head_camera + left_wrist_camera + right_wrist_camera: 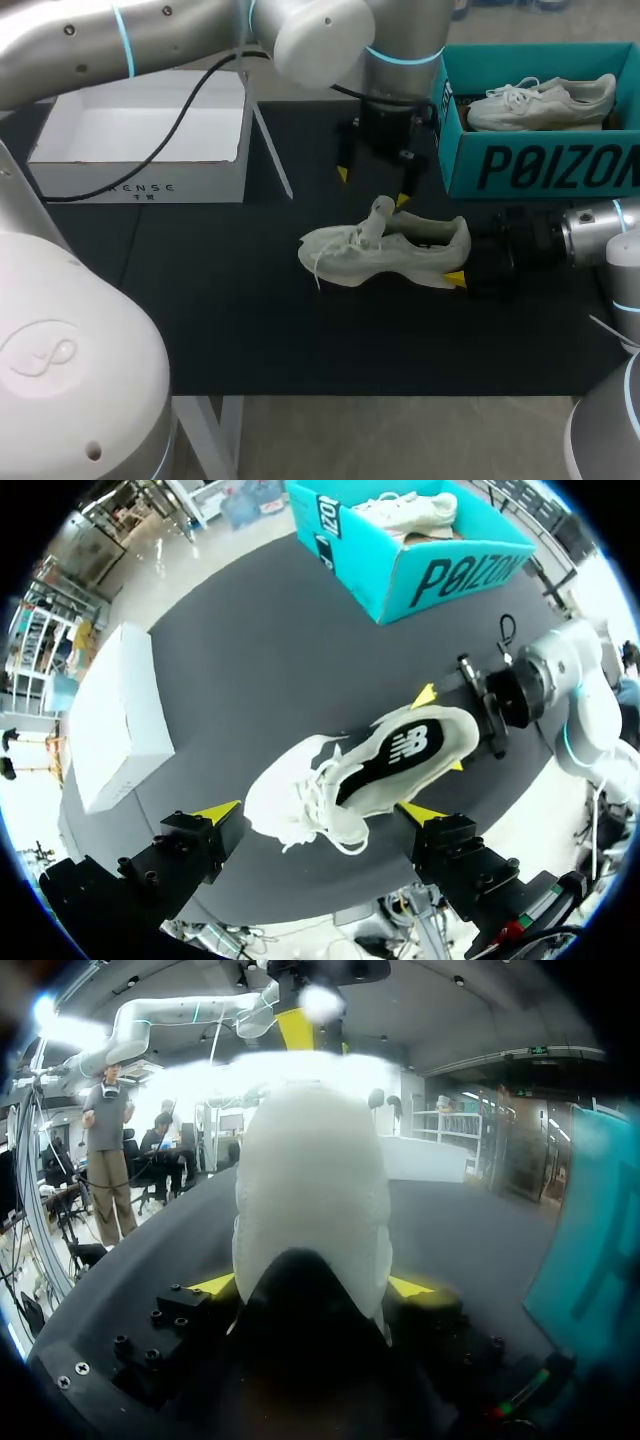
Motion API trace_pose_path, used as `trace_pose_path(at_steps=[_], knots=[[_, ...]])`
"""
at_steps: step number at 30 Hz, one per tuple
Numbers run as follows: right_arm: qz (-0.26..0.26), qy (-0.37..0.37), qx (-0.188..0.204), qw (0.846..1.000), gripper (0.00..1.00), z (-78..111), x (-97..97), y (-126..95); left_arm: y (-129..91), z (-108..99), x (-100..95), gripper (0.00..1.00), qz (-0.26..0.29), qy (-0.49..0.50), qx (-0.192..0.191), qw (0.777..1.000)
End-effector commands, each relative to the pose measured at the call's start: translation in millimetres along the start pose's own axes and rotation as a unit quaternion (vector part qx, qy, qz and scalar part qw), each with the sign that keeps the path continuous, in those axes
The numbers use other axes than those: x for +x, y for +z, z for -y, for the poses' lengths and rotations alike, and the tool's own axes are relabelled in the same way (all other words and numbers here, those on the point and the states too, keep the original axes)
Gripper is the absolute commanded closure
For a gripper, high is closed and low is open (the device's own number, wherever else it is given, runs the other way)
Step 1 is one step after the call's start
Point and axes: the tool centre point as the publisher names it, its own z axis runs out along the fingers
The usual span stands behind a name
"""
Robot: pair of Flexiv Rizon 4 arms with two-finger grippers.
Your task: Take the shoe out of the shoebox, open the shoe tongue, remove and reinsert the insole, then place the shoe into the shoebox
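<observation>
Shoe (385,250) sits sole-down in the middle of your black table (200,300), out of both boxes. Its long axis runs across the table, toe toward your left side and heel toward your right.

At the far right stands the teal shoebox (540,170), open-topped, with a second white shoe (545,103) lying inside. At the far left the white box (140,180) stands closed, well apart from the shoe. Which of the two takes this shoe at the end is not something you can tell from here.

Your right gripper (312,1284) comes in along the long axis from the heel end and is clamped on the heel, one yellow tip on each side. That pins the shoe for the other arm.

Your left gripper (318,810) hangs above the shoe with its fingers spread wide and touching nothing. From its wrist view the laced forefoot lies below and between them. It is the free arm, and the nearer one to the shoe's opening.

The tongue (379,215) is pulled upright. The dark insole (400,755) shows through the opening, lying along the shoe toward the heel. By my reading, the next move is a descent into that opening for the insole.
</observation>
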Motion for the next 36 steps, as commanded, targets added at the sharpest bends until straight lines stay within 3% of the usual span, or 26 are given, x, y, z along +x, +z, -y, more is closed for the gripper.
trace_pose_path(at_steps=[1, 3, 4, 6, 24, 26, 28, 29, 30, 36], knots=[[0.001, 0.000, 0.001, 1.000, 1.00, 2.6, 0.1, 3.4, -16.7, 8.0, 18.8, 0.00, 0.007, 0.209, 0.045, 0.977], [0.001, 0.000, 0.001, 1.000, 1.00, 2.6, 0.1, 3.4, -19.0, 8.2, 22.1, 0.00, -0.014, 0.300, 0.080, 0.951], [0.001, 0.000, 0.001, 1.000, 1.00, 2.6, 0.1, 3.4, -19.8, 4.8, 25.1, 0.00, -0.041, 0.392, 0.101, 0.913], [0.001, 0.000, 0.001, 1.000, 1.00, 2.6, 0.1, 3.4, -21.4, -3.5, 27.0, 0.00, -0.036, 0.466, 0.153, 0.871], [0.001, 0.000, 0.001, 1.000, 1.00, 2.6, 0.1, 3.4, -21.4, -3.5, 27.0, 0.00, -0.036, 0.466, 0.153, 0.871], [0.001, 0.000, 0.001, 1.000, 1.00, 2.6, 0.1, 3.4, -19.4, -3.5, 35.2, 0.00, -0.031, 0.488, 0.152, 0.859], [0.001, 0.000, 0.001, 1.000, 1.00, 2.6, 0.1, 3.4, -16.0, -2.5, 41.0, 0.00, -0.017, 0.486, 0.140, 0.862], [0.001, 0.000, 0.001, 1.000, 1.00, 2.6, 0.1, 3.4, -13.4, -2.1, 44.4, 0.65, -0.017, 0.494, 0.138, 0.858], [0.001, 0.000, 0.001, 1.000, 1.00, 2.6, 0.1, 3.4, -11.5, -1.8, 46.9, 1.00, -0.010, 0.493, 0.135, 0.860], [0.001, 0.000, 0.001, 1.000, 1.00, 2.6, 0.1, 3.4, -0.1, 0.1, 59.1, 1.00, 0.005, 0.504, 0.103, 0.857]])
